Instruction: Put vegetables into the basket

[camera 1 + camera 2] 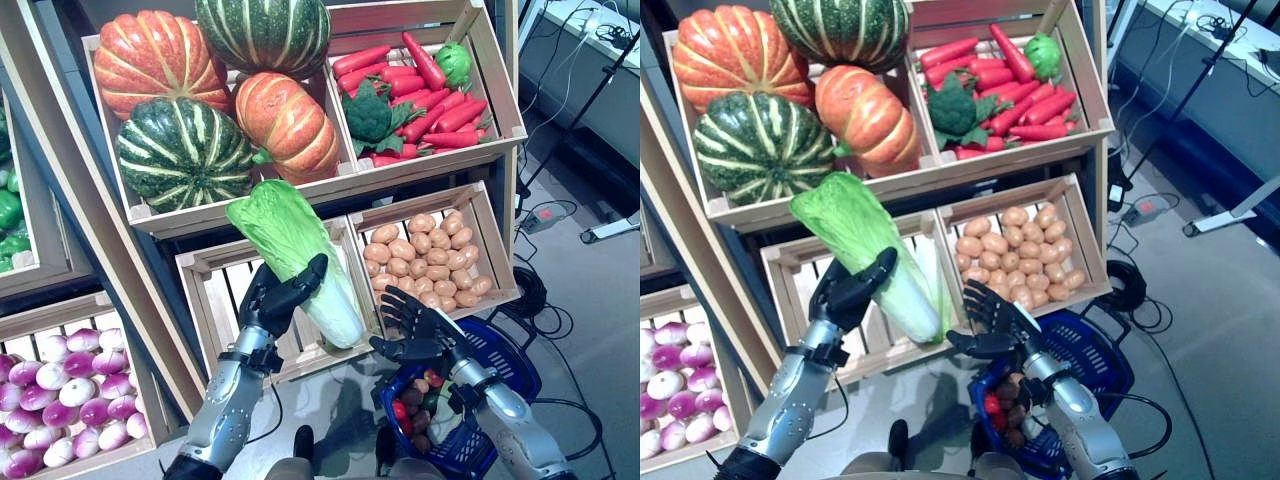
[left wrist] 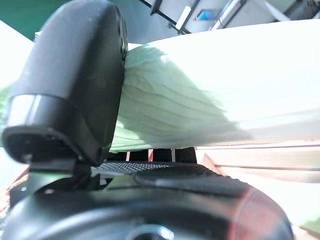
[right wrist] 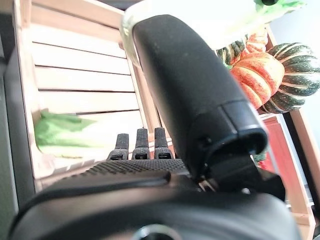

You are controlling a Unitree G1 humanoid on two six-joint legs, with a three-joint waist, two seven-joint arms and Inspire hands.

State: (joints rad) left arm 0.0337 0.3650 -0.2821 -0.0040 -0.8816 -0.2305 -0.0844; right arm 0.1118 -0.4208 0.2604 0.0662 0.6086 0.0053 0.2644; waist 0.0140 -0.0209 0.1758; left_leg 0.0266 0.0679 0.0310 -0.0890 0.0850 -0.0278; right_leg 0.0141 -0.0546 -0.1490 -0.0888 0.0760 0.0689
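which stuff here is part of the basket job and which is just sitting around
In the job:
napa cabbage, gripped by the left robot hand
blue basket, already holding some vegetables
right robot hand, open above the basket

Just sitting around:
pumpkins
carrots
broccoli
potatoes
purple onions

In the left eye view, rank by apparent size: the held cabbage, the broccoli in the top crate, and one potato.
1. Cabbage, held up in the left hand nearer the camera, so it may look oversized.
2. Broccoli.
3. A single potato.
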